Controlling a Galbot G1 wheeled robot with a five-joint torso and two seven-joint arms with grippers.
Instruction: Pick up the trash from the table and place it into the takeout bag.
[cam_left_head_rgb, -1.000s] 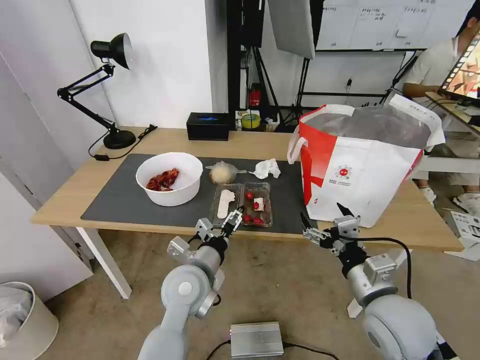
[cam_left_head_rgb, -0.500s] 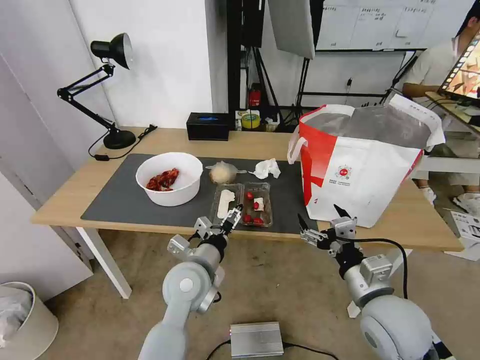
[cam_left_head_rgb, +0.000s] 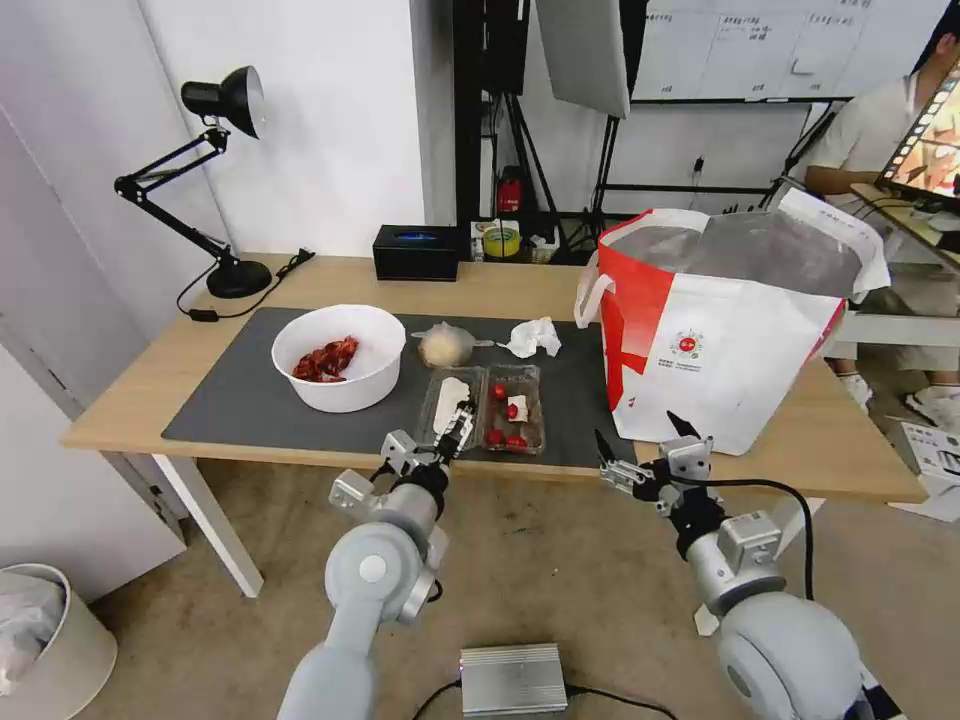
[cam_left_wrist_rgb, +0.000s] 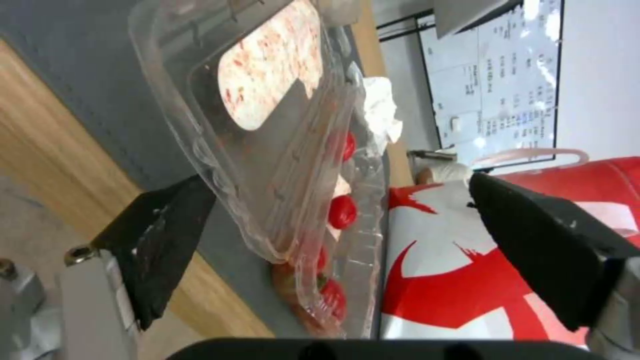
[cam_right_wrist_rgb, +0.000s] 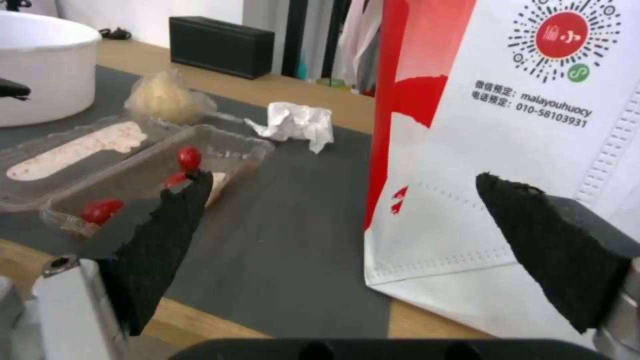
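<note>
On the table, a dark mat carries the trash: a white bowl with red scraps, a clear hinged tray with red bits, a crumpled tissue and a clear bag with a beige lump. My left gripper is open at the tray's near edge; in the left wrist view the tray lies between its fingers. My right gripper hangs open before the table edge, just left of the takeout bag, which stands upright with its mouth open. The right wrist view faces the takeout bag and the tray.
A black desk lamp stands at the back left. A black box sits along the far edge, a tape roll behind the table. On the floor are a waste bin and a silver box.
My left gripper has crept forward and slightly left, over the tray's near edge. My right gripper has drifted a little left and down. The trash has not moved.
</note>
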